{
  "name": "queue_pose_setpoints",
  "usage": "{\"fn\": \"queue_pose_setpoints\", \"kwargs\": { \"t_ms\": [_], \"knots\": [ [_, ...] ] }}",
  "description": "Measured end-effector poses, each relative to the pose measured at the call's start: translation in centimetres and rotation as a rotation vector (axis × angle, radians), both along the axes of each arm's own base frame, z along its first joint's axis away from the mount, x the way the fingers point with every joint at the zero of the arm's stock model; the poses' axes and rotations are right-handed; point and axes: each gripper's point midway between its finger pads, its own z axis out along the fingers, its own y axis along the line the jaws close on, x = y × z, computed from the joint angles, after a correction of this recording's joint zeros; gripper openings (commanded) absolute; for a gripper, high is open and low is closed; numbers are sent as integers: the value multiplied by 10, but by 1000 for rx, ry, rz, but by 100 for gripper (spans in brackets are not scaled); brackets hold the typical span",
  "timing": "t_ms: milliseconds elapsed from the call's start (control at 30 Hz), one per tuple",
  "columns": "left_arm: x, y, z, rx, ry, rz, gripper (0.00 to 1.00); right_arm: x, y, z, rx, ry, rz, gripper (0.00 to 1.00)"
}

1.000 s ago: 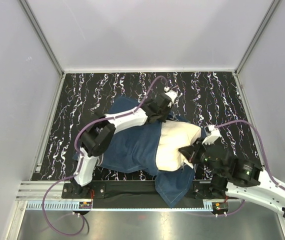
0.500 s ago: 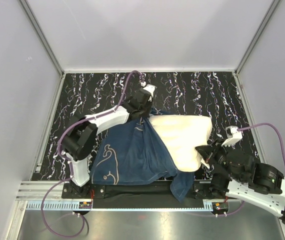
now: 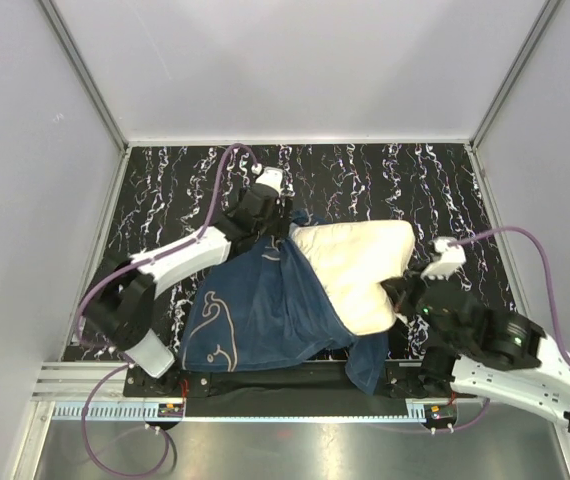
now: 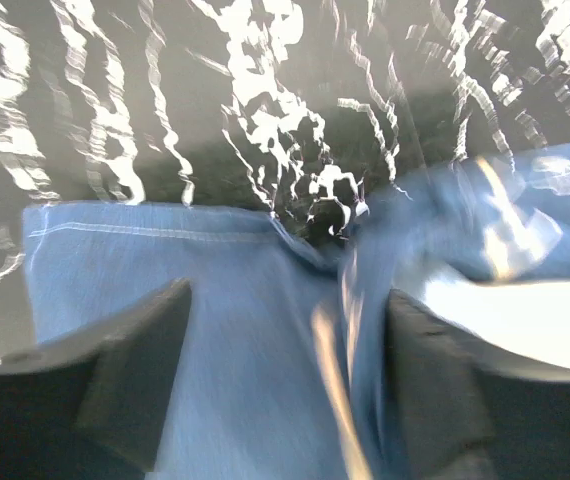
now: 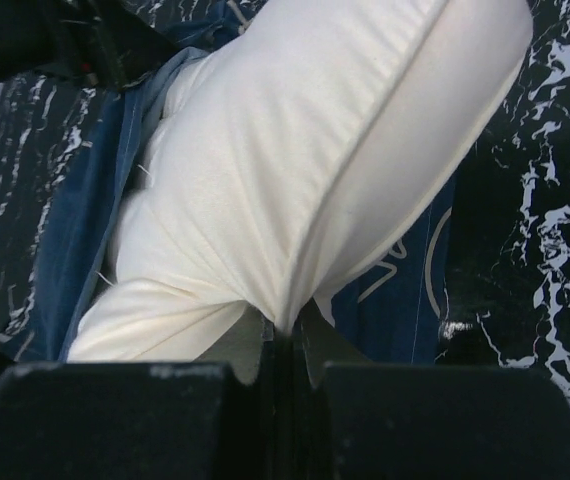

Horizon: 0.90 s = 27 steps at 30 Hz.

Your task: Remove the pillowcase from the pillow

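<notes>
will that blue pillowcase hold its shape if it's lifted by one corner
Probably floppy: the pillowcase lies in folds and creases. Likely light, as thin cloth draping flat. It may drag on the pillow, which it partly covers.

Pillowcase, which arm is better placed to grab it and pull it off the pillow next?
Left, probably. The left gripper is open right above the pillowcase near its bunched far edge, while the right gripper is shut on the pillow at its seam, anchoring it.

No legible text; gold marks on pillowcase (image 3: 255,310) unreadable.
</notes>
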Motion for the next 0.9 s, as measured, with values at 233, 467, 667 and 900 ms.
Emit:
{"fn": "queue_pose_setpoints", "kwargs": {
  "t_ms": [233,467,667,900],
  "knots": [
    [-59,-23,138,-164,-273,-61,99,34,53,-7,-134,8,-12,0],
    [-151,-33,187,-361,-353,-149,99,54,78,-18,-138,21,-25,0],
    [-186,-19,96,-219,-208,-134,99,63,79,-15,-92,21,-39,0],
    [-199,-20,80,-225,-151,-102,99,60,74,-23,-86,33,-37,0]
  ]
}}
